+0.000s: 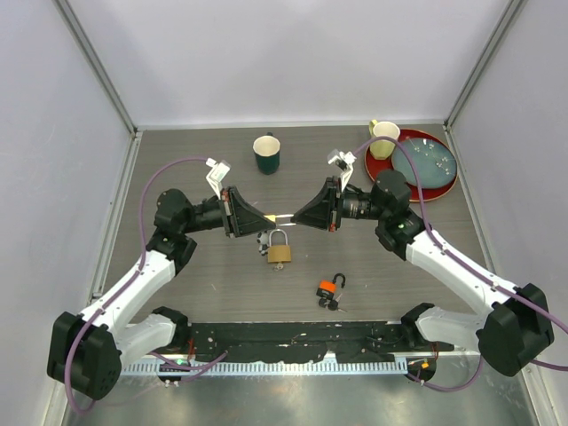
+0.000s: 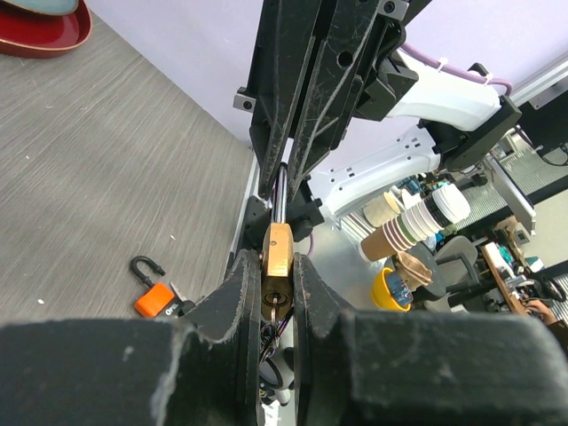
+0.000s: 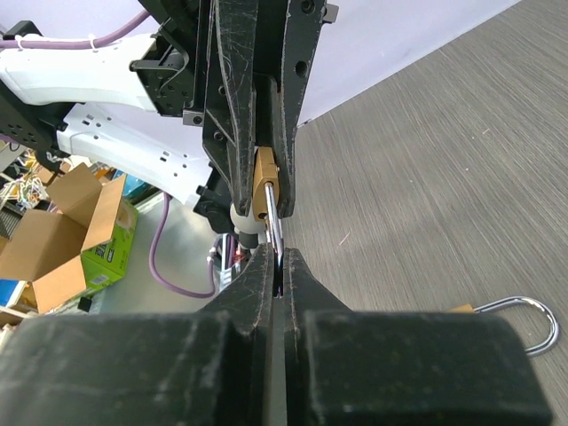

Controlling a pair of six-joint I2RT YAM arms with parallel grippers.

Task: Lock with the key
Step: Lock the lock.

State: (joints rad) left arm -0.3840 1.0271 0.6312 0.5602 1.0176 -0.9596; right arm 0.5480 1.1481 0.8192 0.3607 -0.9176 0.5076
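Left gripper (image 1: 259, 216) is clenching a small brass padlock (image 2: 279, 253), its black, scratched fingers pressing on the two flat faces of the block-shaped body. It is holding the padlock in the air above the middle of the table (image 1: 195, 266), at the spot where both arms are meeting tip to tip. The right gripper (image 1: 298, 217) is pinching shut on a thin, bright steel piece that is sticking out of the padlock toward it. This appears to be the shackle (image 3: 275, 226) seen edge-on, though a key cannot be ruled out.

Just below the held padlock, a second padlock (image 1: 280, 253) of brass is lying flat on the grey wood-grain top, its rounded steel loop pointing away from the arm bases. Nearer the bases, an orange lock (image 1: 327, 287) with a dark hooked shackle is lying with small dark keys beside it. A dark green mug (image 1: 266, 153) is standing at the far side. At the far right, a pale yellow cup (image 1: 383, 136) is touching a glossy red plate (image 1: 417, 133) that is carrying a teal plate (image 1: 424, 164).
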